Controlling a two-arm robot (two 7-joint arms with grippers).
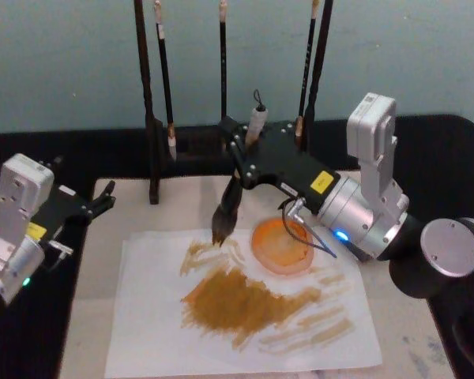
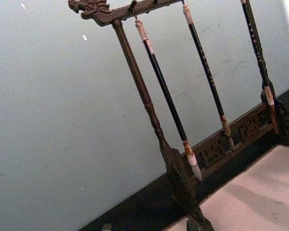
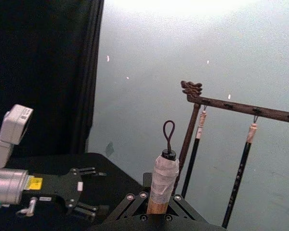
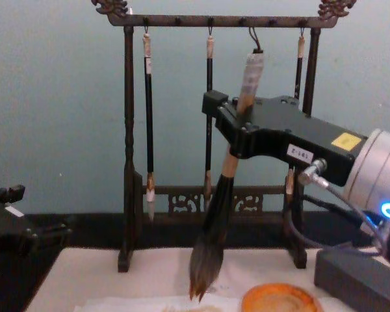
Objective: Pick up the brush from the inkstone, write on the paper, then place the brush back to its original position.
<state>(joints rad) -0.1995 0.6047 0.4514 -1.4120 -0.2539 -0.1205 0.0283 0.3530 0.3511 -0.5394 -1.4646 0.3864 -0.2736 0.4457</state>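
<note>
Your brush (image 1: 227,212) stands nearly upright, its top leaning a little to the right. Its tuft comes down at the far edge of the paper (image 1: 245,343), just left of the inkstone (image 1: 282,246), a round orange dish. Whether the hairs press the sheet or only graze it, I cannot tell.

That steep angle suits writing, since it lets the tip drag rather than the belly. Ochre strokes already cover the middle of the paper, so the writing step looks well along.

The right gripper (image 1: 238,160) is clamped on the tan handle above the ferrule, reaching in from the right, with the cord loop free above the jaws. Gripping that high gives the tuft room to flex.

Your left gripper (image 1: 103,197) rests at the left edge of the pale mat (image 1: 95,316), fingers spread and empty, well apart from the work.

Beyond, the rack (image 1: 152,158) with its three thin brushes (image 1: 166,79) stands close to the handle's top, so mind it when you lift.
</note>
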